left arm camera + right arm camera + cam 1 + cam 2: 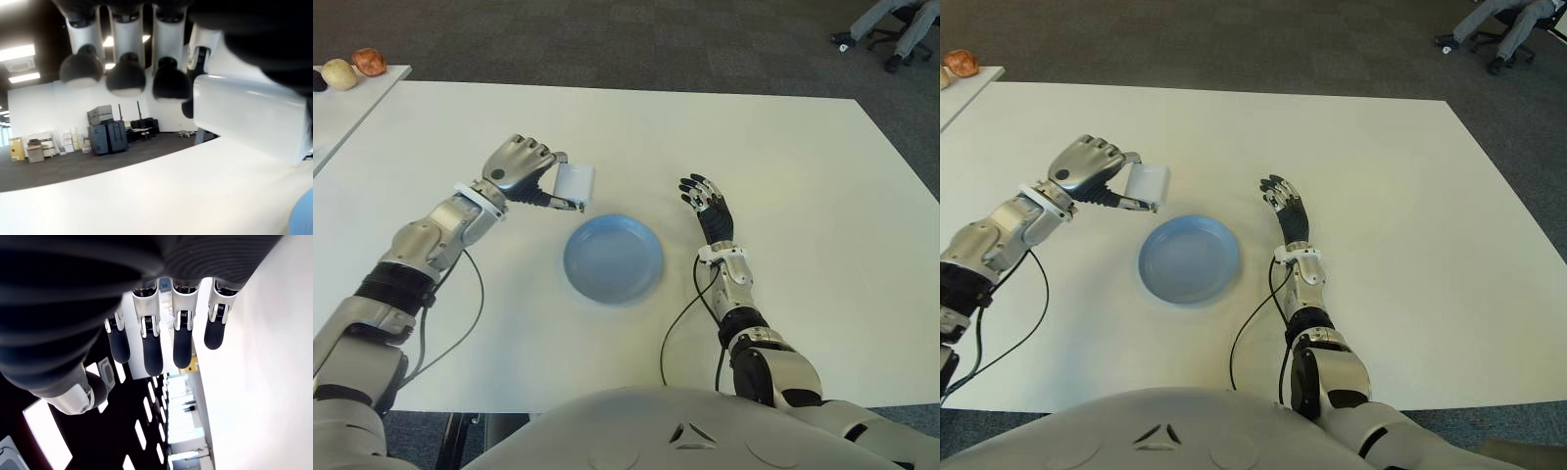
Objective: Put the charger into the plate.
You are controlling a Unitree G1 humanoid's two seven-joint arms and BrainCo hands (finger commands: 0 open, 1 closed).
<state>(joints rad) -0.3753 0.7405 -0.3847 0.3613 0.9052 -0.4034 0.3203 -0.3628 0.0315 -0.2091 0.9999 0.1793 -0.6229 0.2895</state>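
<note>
My left hand (pixel 540 181) holds the charger (pixel 575 183), a white block, well above the table and a little behind the left rim of the plate. In the left wrist view the charger (pixel 249 115) sits pinched between thumb and curled fingers (pixel 124 81). The blue plate (pixel 613 258) lies empty on the white table (pixel 803 176) in front of me. My right hand (pixel 706 199) shows to the right of the plate with its fingers (pixel 152 352) straight and holding nothing.
A second table (pixel 352 103) at the far left carries a few small round items (pixel 354 67). A person's legs and an office chair (pixel 891 34) show at the far right on the carpet.
</note>
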